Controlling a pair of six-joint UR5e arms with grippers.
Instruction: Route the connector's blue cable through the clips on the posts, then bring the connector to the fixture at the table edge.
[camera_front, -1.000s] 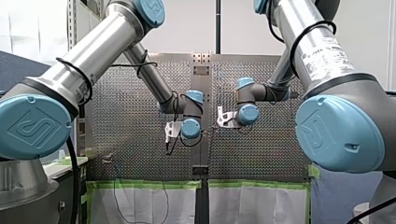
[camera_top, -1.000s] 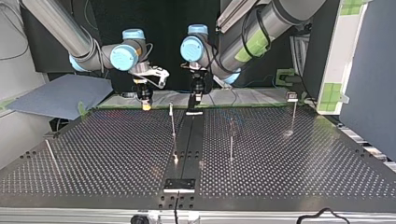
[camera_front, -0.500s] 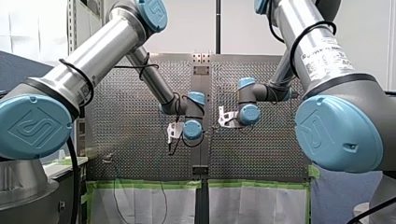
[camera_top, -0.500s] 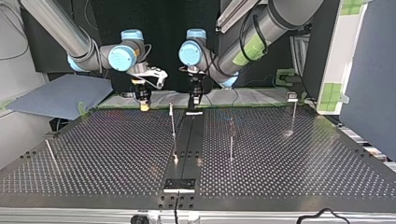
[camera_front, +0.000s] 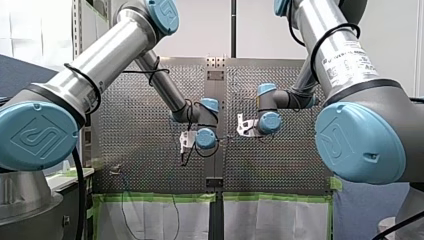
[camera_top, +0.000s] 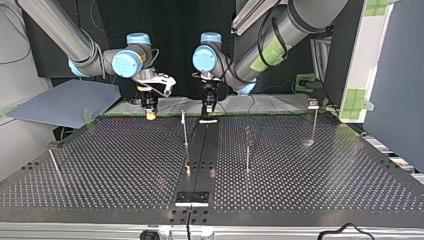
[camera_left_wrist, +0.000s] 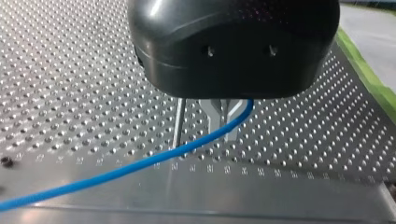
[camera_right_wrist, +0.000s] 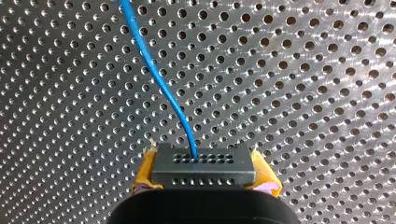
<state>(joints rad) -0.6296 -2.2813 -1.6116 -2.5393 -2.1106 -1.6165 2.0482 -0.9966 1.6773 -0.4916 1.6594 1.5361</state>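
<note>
1. My right gripper (camera_right_wrist: 204, 179) has its yellow pads (camera_right_wrist: 145, 175) clamped on both sides of the dark connector (camera_right_wrist: 203, 161). The blue cable (camera_right_wrist: 159, 79) leaves the connector's face and runs ahead over the perforated table (camera_right_wrist: 303, 93).
2. On my left gripper (camera_left_wrist: 220, 126) the metal fingers (camera_left_wrist: 212, 112) look drawn together around that same cable. It sags away past a thin post (camera_left_wrist: 177, 123) just beside them.
3. In the top view both grippers hang over the table's far edge. They are well apart from the middle posts (camera_top: 247, 145) and from the small dark plate (camera_top: 191, 198) at the near edge, which is probably the fixture.
4. I judge the routing to be at its start, since I can see no clip holding the cable. The next move calls for lowering the held stretch into the nearest post's clip. The connector hand should give enough slack that nothing pulls tight.
5. No box, tray or bin shows anywhere.
</note>
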